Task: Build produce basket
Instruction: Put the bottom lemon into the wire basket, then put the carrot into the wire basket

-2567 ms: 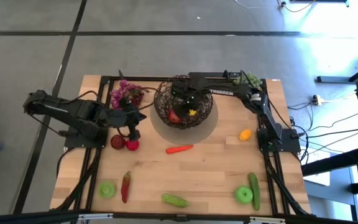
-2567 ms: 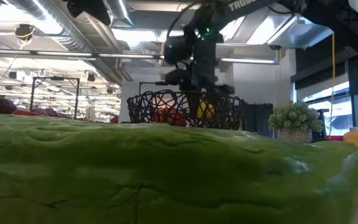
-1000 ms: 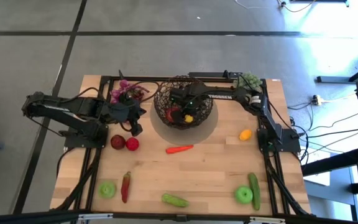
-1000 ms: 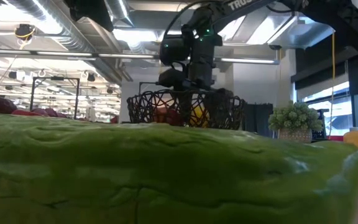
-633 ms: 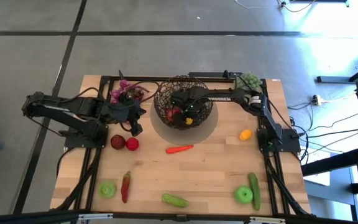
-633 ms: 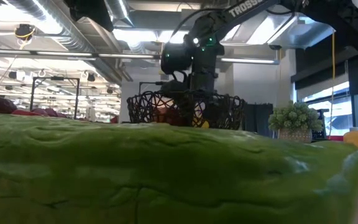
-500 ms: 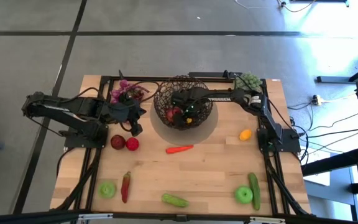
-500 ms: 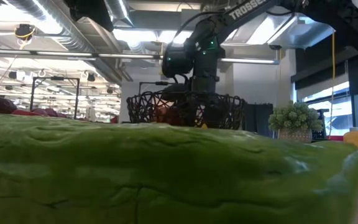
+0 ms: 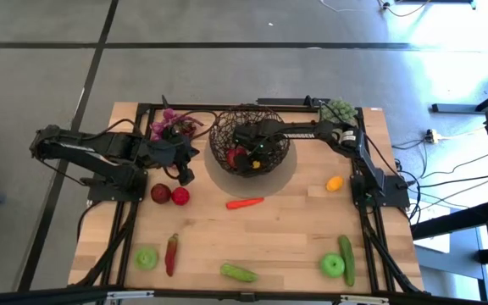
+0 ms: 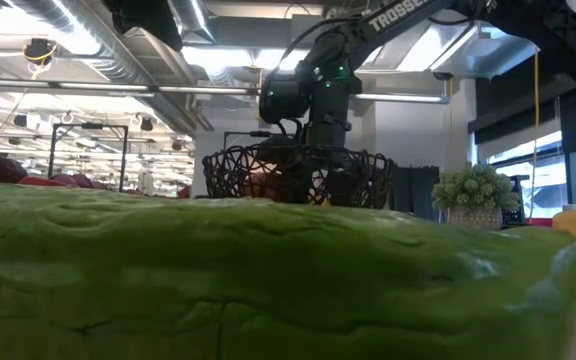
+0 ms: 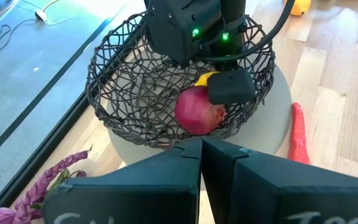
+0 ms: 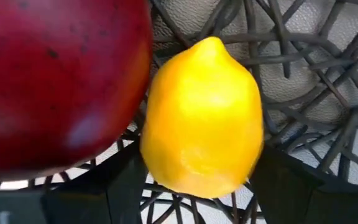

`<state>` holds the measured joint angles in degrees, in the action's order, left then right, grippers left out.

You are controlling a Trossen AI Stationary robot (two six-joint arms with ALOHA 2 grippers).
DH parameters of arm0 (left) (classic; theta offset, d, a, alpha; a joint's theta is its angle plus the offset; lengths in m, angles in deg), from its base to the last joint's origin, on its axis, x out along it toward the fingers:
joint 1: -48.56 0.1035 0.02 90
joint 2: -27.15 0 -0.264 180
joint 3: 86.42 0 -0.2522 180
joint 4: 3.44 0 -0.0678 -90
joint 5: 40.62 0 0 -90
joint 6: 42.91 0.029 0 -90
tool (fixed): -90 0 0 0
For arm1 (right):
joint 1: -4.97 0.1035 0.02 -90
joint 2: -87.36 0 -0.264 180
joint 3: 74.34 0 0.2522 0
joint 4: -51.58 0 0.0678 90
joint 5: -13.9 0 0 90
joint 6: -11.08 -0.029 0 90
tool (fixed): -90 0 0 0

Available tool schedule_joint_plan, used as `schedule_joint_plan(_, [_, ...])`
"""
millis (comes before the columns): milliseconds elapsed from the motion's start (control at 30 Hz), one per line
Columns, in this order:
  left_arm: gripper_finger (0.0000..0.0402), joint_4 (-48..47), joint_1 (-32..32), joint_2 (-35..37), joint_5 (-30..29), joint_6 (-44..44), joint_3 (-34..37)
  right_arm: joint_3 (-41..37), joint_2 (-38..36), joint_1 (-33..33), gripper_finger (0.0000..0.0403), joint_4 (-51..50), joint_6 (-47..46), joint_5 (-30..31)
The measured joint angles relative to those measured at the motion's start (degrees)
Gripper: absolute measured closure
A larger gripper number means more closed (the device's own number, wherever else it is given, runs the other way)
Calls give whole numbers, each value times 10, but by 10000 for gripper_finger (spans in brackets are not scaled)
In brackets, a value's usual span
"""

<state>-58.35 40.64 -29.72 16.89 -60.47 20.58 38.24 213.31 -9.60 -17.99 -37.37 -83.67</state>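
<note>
Placement of the lemon (image 12: 201, 118) into the basket (image 9: 224, 134) is underway: you are holding the right tool (image 9: 257, 153) low inside the bowl, its fingers around the lemon, which is lying on the wire mesh beside a pomegranate (image 11: 199, 110). Judging from this, you are next spreading the fingers fully and lifting straight up clear of the rim. The left tool (image 9: 183, 174) is waiting clenched and empty above the desk (image 9: 295, 237), near two red fruits (image 9: 169, 195).

three red fruits (image 9: 160, 194), two green apples (image 9: 146, 257), two cucumbers (image 9: 238, 272)
</note>
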Motion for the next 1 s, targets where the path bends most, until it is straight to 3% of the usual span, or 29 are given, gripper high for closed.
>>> schedule_joint_plan(400, [401,-6,0,0,0,-3,0,1,-1,10,148,0,-40,9])
schedule_joint_plan(600, [401,-23,0,0,0,-17,0,38,-2,14,148,-29,-38,40])
schedule_joint_plan(1000, [401,-39,0,0,0,-33,0,86,-2,16,148,-111,-53,36])
